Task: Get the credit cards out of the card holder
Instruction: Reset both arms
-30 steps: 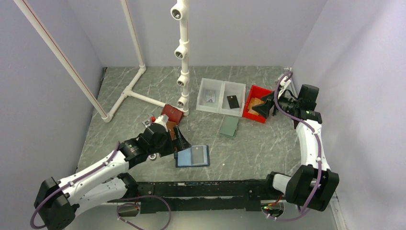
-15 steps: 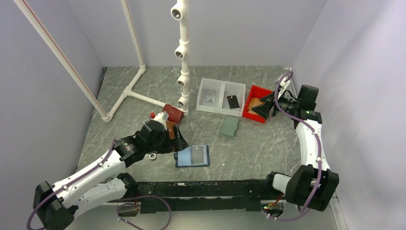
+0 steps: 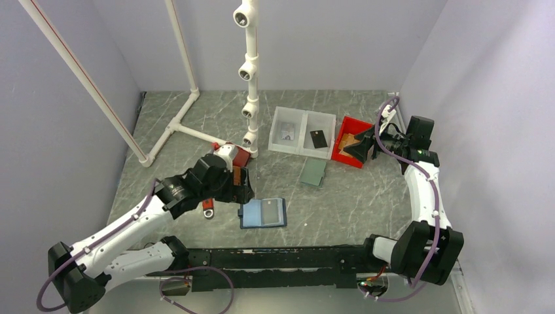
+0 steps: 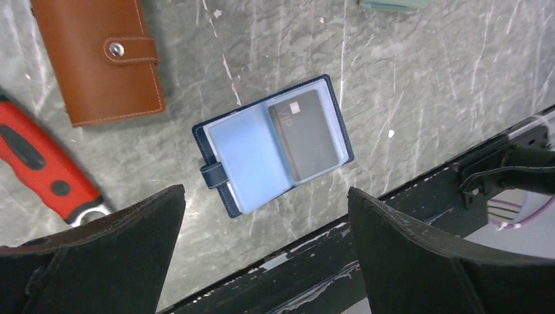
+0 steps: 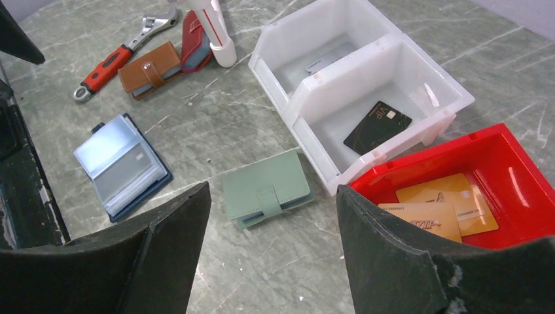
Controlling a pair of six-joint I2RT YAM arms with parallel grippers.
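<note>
The navy card holder (image 3: 262, 212) lies open on the table, light blue inside, and also shows in the left wrist view (image 4: 273, 144) and the right wrist view (image 5: 123, 165). A dark card (image 4: 306, 134) sits in its right pocket. My left gripper (image 3: 241, 184) is open and empty, above and just left of the holder (image 4: 265, 196). My right gripper (image 3: 360, 145) is open and empty, hovering by the red bin (image 5: 271, 196). Two orange cards (image 5: 445, 203) lie in the red bin (image 3: 340, 154). A black card (image 5: 377, 127) and a pale card (image 3: 286, 133) lie in the white bins (image 5: 298, 98).
A brown wallet (image 4: 98, 59), a dark red wallet (image 3: 234, 154) and a red-handled wrench (image 4: 39, 170) lie left of the holder. A grey-green wallet (image 5: 265, 190) lies in front of the white bins. A white PVC pipe frame (image 3: 249, 72) stands at the back. A black rail (image 3: 294, 255) runs along the near edge.
My left arm has lifted and swung toward the back, away from the holder's left edge. The wrench's end now shows beneath it. The right arm has not moved.
</note>
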